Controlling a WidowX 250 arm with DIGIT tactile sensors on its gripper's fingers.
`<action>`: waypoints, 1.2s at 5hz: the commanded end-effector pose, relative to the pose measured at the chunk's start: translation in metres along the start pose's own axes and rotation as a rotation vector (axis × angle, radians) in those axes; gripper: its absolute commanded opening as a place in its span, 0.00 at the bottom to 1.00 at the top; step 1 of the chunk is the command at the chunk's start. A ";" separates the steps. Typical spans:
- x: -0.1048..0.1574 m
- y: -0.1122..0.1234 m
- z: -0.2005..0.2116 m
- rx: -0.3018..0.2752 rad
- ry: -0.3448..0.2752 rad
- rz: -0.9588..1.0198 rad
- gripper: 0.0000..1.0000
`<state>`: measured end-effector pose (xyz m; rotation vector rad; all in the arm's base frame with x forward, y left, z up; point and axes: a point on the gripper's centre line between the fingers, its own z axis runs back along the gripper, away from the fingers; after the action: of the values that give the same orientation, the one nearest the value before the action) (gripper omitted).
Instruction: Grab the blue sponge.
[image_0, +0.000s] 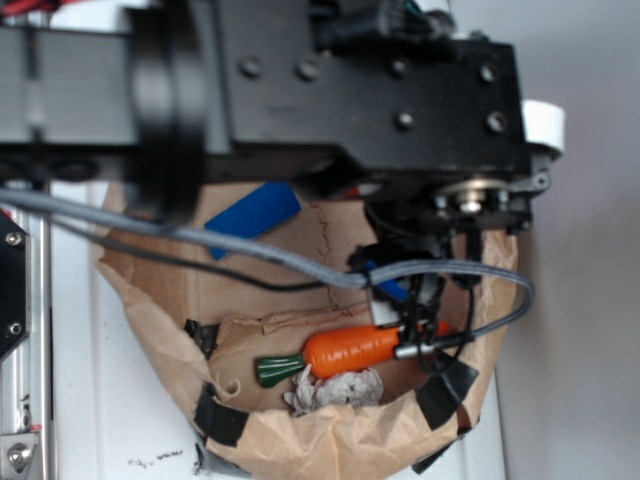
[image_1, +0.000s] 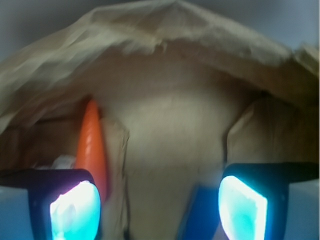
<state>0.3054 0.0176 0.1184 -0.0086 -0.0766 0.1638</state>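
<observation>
Inside the brown paper nest (image_0: 150, 300), blue sponge (image_0: 255, 217) at eleven o'clock. Orange toy carrot (image_0: 350, 348) at six o'clock. Gripper (image_1: 160, 205) low over the paper floor, fingers (image_1: 242, 202) spread wide, clasping nothing.

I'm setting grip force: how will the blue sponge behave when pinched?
The blue sponge is a thin flat strip, so it probably bends and squashes easily and weighs little. Lying flat on the brown paper, it shouldn't roll, unlike the carrot. The gripper is open.
</observation>
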 end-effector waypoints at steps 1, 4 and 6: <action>0.011 0.007 0.017 0.000 -0.065 0.014 1.00; -0.003 0.034 -0.038 0.046 -0.043 -0.017 1.00; -0.026 0.056 -0.070 0.080 -0.059 -0.076 1.00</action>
<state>0.2687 0.0588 0.0309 0.0652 -0.0728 0.0853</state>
